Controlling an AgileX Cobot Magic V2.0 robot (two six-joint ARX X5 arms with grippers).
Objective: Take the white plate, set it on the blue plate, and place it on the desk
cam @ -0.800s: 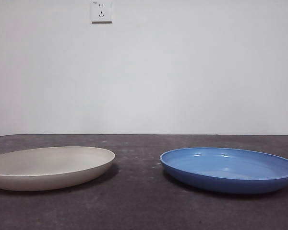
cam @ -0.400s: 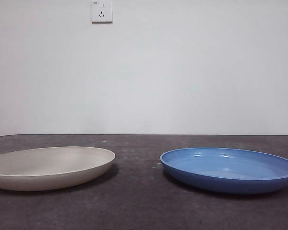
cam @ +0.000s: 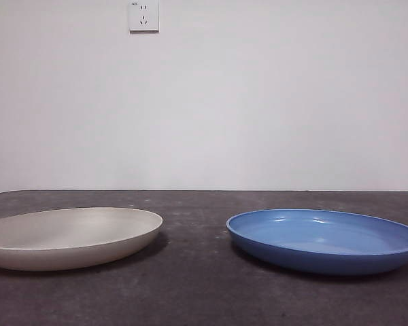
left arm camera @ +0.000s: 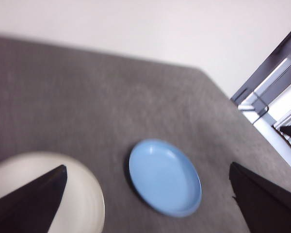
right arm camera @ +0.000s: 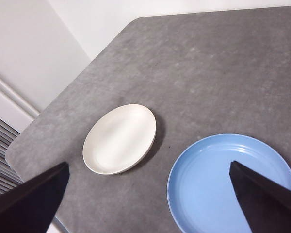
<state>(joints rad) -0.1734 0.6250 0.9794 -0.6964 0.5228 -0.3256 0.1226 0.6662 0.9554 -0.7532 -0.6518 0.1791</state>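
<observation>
White plate [cam: 71, 236] and blue plate [cam: 324, 239] apart on desk [cam: 197, 292], left gripper [left arm camera: 145, 204] and right gripper [right arm camera: 145, 204] high above, jaws spread, nothing held

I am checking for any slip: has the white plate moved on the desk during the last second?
No. In the front view the white plate keeps the same gap to the blue plate and the same place under the wall socket.

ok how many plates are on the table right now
2. A round matte off-white plate lies on the dark grey desk, and a round glossy blue plate lies beside it, apart. Nothing seems hidden.
</observation>
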